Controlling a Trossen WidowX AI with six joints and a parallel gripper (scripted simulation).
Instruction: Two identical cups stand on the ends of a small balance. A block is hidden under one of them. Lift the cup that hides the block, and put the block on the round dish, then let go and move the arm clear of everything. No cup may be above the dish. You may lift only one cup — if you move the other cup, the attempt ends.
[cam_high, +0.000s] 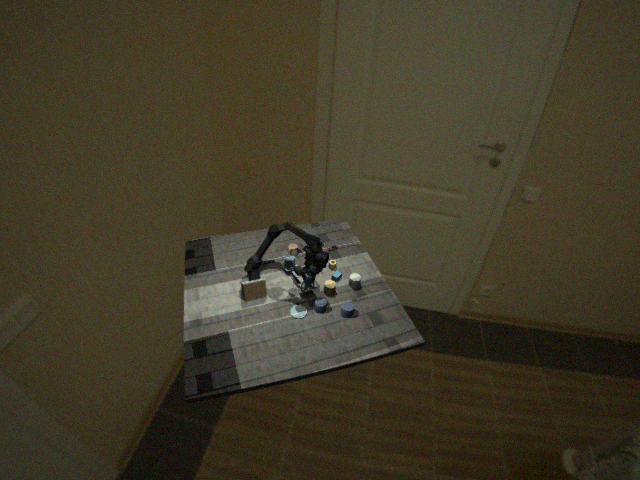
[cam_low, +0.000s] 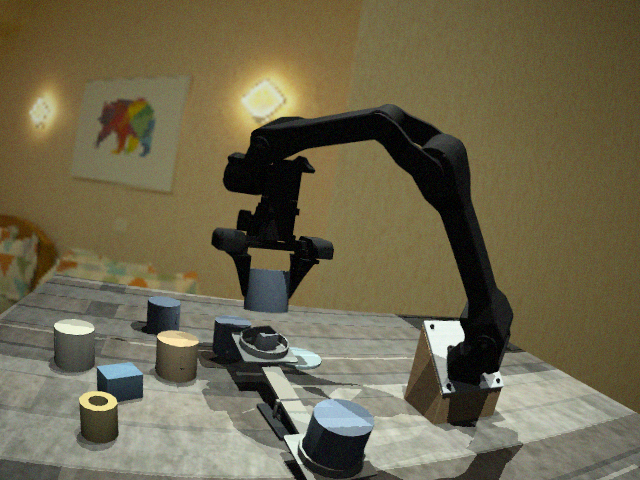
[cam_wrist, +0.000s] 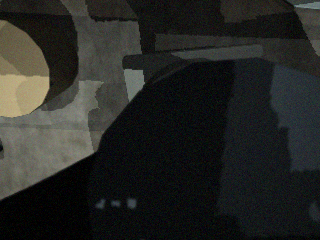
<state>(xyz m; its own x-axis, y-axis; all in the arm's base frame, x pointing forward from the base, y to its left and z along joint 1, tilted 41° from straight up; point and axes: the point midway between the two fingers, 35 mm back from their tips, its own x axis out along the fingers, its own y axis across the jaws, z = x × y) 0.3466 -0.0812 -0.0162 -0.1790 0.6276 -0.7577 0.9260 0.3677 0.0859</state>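
My gripper (cam_low: 267, 296) is shut on a blue-grey cup (cam_low: 266, 281) (cam_wrist: 200, 150) and holds it upright above the far pan of the balance (cam_low: 281, 387). The cup fills much of the wrist view. A small grey block (cam_low: 267, 341) sits inside the ring on that pan, uncovered, below the held cup. The other blue-grey cup (cam_low: 338, 434) (cam_high: 290, 261) stands on the near pan, and the beam tips down toward it. The round pale dish (cam_low: 310, 358) (cam_high: 298, 312) lies on the table beyond the far pan, partly hidden by it in the exterior view; no cup is seen above it.
A dark blue cylinder (cam_low: 224, 338) (cam_high: 321, 305) stands close to the far pan and dish. Another blue cylinder (cam_low: 163, 316) (cam_high: 347, 310), a tan one (cam_low: 176, 357), a white one (cam_low: 74, 346), a blue box (cam_low: 119, 382) and a yellow hollow cylinder (cam_low: 98, 421) stand to one side.
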